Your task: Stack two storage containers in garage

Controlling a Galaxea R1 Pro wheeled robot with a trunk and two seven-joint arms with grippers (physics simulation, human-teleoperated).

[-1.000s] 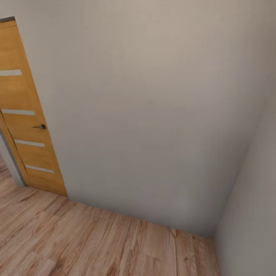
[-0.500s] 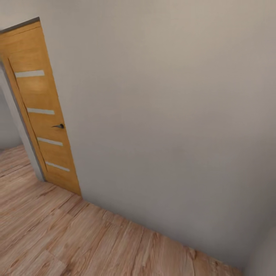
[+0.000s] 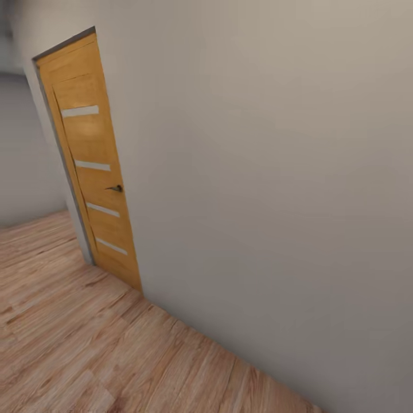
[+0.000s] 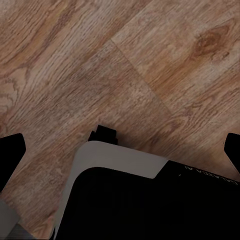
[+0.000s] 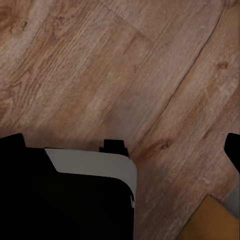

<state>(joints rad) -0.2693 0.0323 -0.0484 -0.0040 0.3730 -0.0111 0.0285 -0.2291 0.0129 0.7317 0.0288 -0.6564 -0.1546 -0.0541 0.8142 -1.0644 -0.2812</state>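
Note:
The two storage containers are out of view. In the left wrist view my left gripper (image 4: pixel 121 147) is open, its dark fingertips (image 4: pixel 11 150) far apart at the picture's edges, with nothing between them. It hangs over light wood planks and the robot's own grey-and-black base (image 4: pixel 120 160). My right gripper (image 5: pixel 122 146) is likewise open and empty in the right wrist view, above the same plank flooring and the base (image 5: pixel 95 165).
A light-wood door (image 3: pixel 94 166) with four narrow frosted strips and a dark handle stands shut on the left in a plain white wall (image 3: pixel 275 189) close ahead. Wood plank floor (image 3: pixel 74 338) stretches leftward past the door. An orange-tan patch (image 5: pixel 210 222) shows near the right gripper.
The camera has turned left: the door has slid rightward in the picture, the right-hand wall corner has left the frame, and more floor beyond the door shows.

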